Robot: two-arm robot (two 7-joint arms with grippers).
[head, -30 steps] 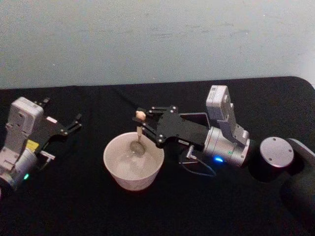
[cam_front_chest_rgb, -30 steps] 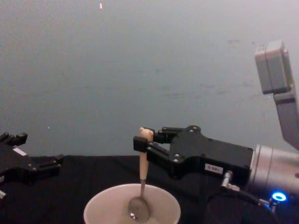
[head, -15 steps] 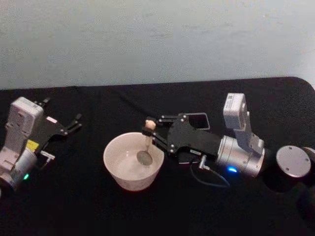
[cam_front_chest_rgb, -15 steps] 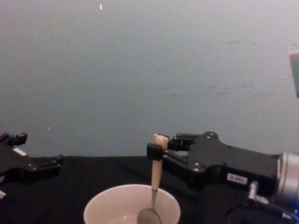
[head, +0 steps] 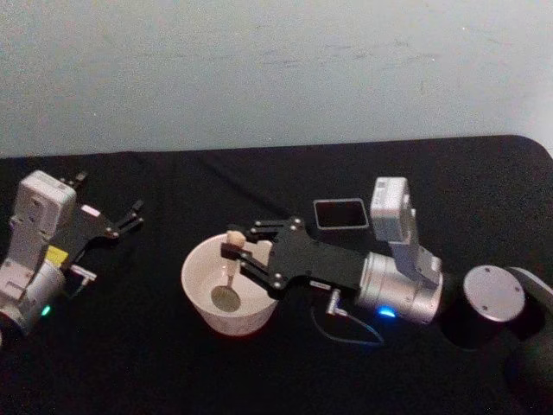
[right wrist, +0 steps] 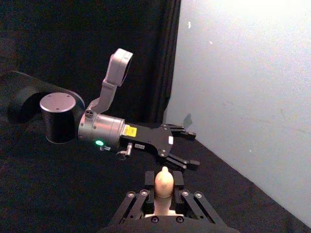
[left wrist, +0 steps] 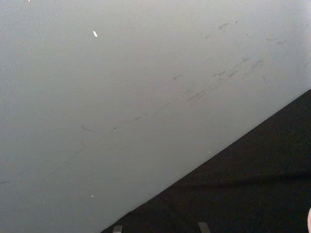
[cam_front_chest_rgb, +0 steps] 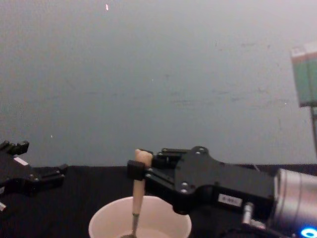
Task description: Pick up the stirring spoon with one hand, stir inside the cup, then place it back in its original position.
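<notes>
In the head view, the right gripper [head: 232, 251] reached over the cup [head: 189, 275] near the middle of the worktop [head: 121, 354], its jaws pinched on the stirring spoon [head: 229, 275] just below the bear head, with the metal bowl down inside the cup. The left gripper [head: 131, 216] lay parked far to the left, jaws spread. The dark holder [head: 340, 213] stood behind the right arm.

The left wrist view gave wall and worktop.

In the right wrist view, the bear head sat squeezed between the jaws.

In the chest view, the spoon hung nearly upright. It looked light, stiff and smooth, so a high pinch might let it pivot; the cup seemed heavier yet could slide.
</notes>
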